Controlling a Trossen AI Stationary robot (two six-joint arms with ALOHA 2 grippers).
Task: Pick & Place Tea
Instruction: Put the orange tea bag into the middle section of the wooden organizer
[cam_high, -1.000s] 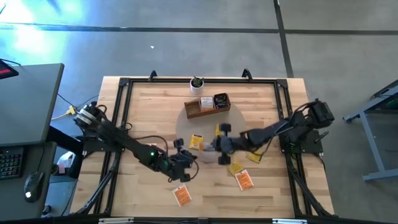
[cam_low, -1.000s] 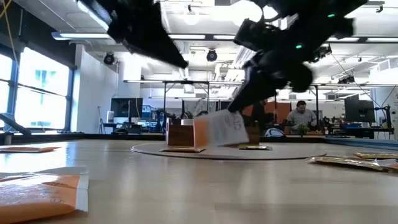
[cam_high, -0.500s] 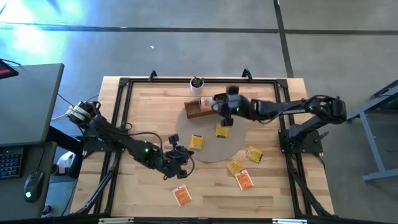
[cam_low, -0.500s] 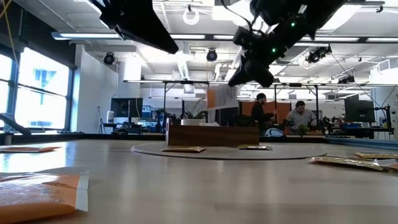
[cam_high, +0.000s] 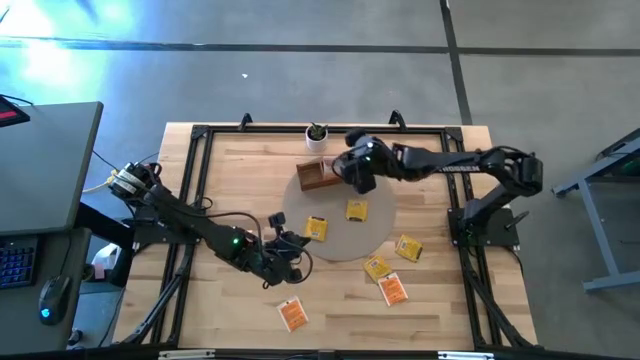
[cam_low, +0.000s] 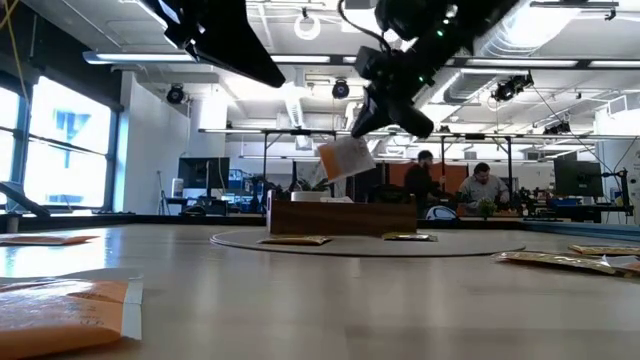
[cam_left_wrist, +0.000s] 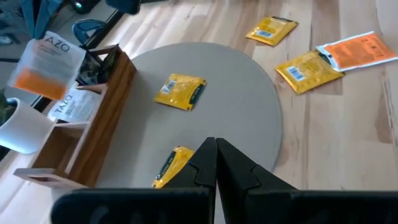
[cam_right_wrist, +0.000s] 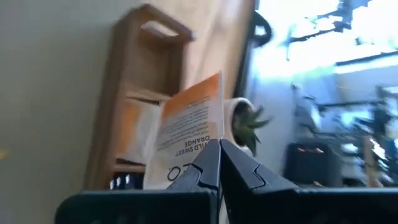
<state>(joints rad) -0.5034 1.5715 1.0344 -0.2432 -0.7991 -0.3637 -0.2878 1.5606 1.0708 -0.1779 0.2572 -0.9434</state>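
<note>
Right claw (cam_low: 362, 130) clamped on orange tea bag (cam_low: 345, 158), hanging just above wooden tray (cam_low: 340, 214), w/ compartments straight below. Left claw (cam_high: 283, 247) pinched together, empty, near desk (cam_high: 230, 170) middle.

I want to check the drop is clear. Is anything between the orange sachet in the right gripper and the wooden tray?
Nothing visible is. The right gripper, shut on the orange sachet, holds it in the air just above the wooden tray, with only open space between them. The left gripper waits well away over the table's middle.
</note>
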